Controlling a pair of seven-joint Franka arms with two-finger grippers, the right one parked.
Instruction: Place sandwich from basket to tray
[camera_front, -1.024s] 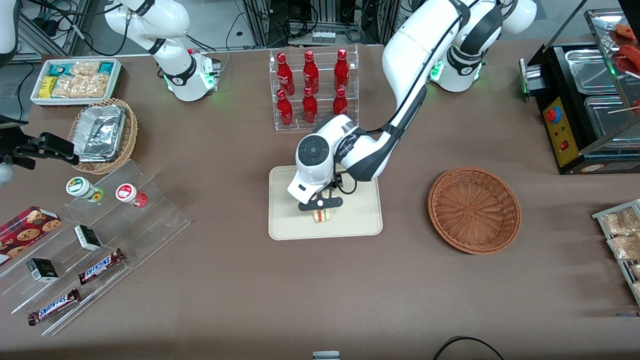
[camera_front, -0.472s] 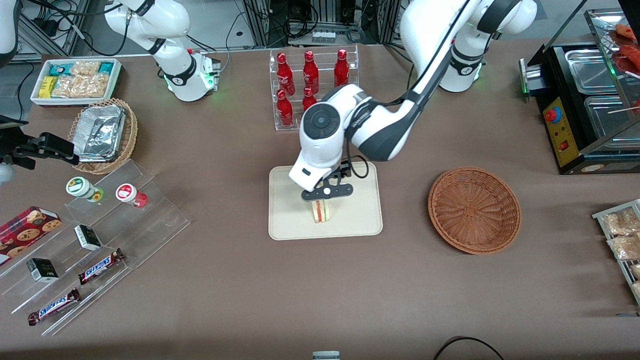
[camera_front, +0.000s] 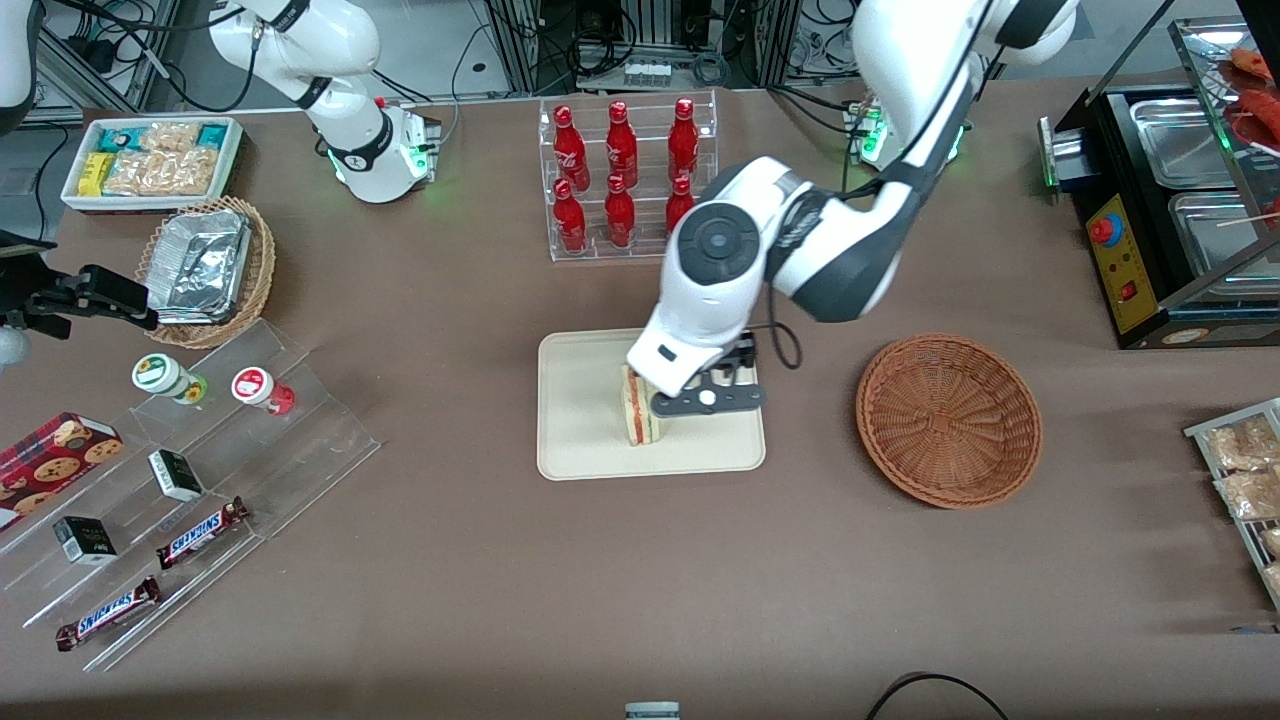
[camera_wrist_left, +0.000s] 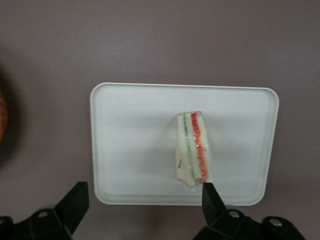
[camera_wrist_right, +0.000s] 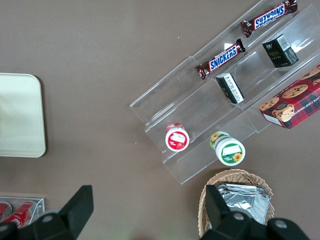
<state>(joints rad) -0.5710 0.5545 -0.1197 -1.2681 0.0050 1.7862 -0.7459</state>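
The sandwich (camera_front: 638, 408) stands on its edge on the cream tray (camera_front: 580, 400), about mid-tray, its red and green filling showing. In the left wrist view the sandwich (camera_wrist_left: 192, 150) rests free on the tray (camera_wrist_left: 130, 140). My gripper (camera_front: 708, 402) hangs above the tray's basket-side part, beside the sandwich and not touching it. It is open (camera_wrist_left: 144, 200), with nothing between the black fingertips (camera_wrist_left: 77, 197). The reddish-brown wicker basket (camera_front: 948, 420) sits on the table toward the working arm's end, with nothing in it.
A clear rack of red bottles (camera_front: 625, 180) stands farther from the front camera than the tray. A tan basket of foil packs (camera_front: 210, 270), a white snack bin (camera_front: 150, 160) and an acrylic snack shelf (camera_front: 190, 450) lie toward the parked arm's end. A black appliance (camera_front: 1170, 200) is at the working arm's end.
My gripper has risen off the sandwich and shifted sideways toward the basket. The sandwich stays standing on the tray.
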